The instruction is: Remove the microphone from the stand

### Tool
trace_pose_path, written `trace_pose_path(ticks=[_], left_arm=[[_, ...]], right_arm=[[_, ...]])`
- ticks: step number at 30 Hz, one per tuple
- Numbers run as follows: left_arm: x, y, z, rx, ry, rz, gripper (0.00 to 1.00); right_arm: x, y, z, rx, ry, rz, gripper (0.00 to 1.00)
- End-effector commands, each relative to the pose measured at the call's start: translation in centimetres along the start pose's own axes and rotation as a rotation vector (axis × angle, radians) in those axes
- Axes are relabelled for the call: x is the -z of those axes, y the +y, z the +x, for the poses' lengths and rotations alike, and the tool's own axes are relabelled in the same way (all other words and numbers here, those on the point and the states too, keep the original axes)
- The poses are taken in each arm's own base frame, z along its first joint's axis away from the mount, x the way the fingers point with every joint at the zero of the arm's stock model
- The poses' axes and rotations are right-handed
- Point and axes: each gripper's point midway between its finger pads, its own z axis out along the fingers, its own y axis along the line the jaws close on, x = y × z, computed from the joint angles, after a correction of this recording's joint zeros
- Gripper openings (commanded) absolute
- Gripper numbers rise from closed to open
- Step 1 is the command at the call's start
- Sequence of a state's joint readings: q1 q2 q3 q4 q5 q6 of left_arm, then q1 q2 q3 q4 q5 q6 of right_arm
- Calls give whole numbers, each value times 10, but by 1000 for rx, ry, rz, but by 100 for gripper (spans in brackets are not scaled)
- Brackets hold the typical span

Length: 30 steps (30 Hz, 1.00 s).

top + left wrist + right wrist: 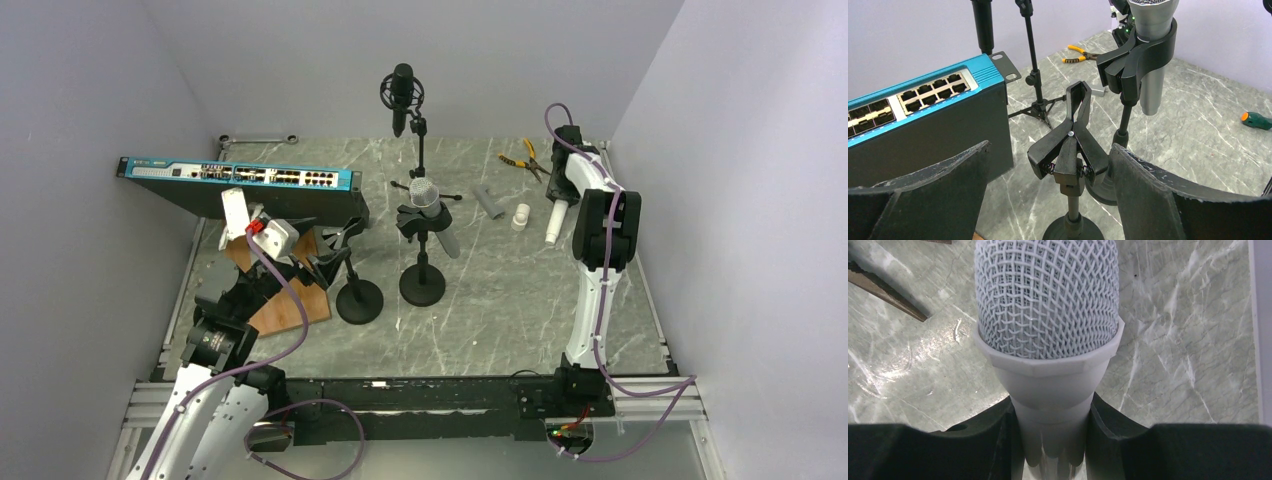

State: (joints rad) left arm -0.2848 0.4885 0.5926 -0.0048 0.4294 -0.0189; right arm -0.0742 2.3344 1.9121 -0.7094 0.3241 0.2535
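The right gripper point(1053, 437) has its jaws closed tight on the neck of a white microphone point(1045, 305), just below the mesh head, which points toward the wrist camera. In the overhead view this microphone sits over the far right part of the table point(500, 300), well apart from both stands; whether its head touches the table is hard to tell from either view. The left gripper point(1049, 146) has its jaws spread wide and holds nothing. They stand on either side of an empty stand point(359, 300), whose black spring clip is upright and carries no microphone. Just to the right of it is a second stand point(422, 287), and its clip grips a gray microphone point(424, 192) that is tilted with the mesh head up. Behind these, a black microphone point(402, 92) hangs on a thin tripod near the back wall. A blue network switch point(240, 178) lies to the left of the stands, close to the left arm, and yellow-handled pliers point(524, 158) lie near the far right corner.
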Motion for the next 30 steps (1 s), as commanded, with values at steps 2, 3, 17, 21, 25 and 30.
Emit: trace_pose_path(ticks=[2, 3, 17, 21, 25, 30], left_arm=[[-1, -1, -8, -23, -32, 11, 89], [-1, -1, -8, -22, -33, 10, 89], [0, -2, -9, -26, -40, 14, 89], [0, -2, -9, -25, -39, 13, 89], [0, -2, -9, -26, -40, 13, 89], [0, -2, -9, -25, -38, 14, 89]], right_arm=[[-17, 8, 8, 14, 24, -29, 25], [-18, 8, 9, 14, 27, -33, 27], [-18, 15, 15, 22, 51, -77, 73], [-15, 17, 14, 21, 51, -86, 77], [-3, 15, 6, 19, 30, -98, 83], [24, -1, -15, 15, -31, -46, 94]])
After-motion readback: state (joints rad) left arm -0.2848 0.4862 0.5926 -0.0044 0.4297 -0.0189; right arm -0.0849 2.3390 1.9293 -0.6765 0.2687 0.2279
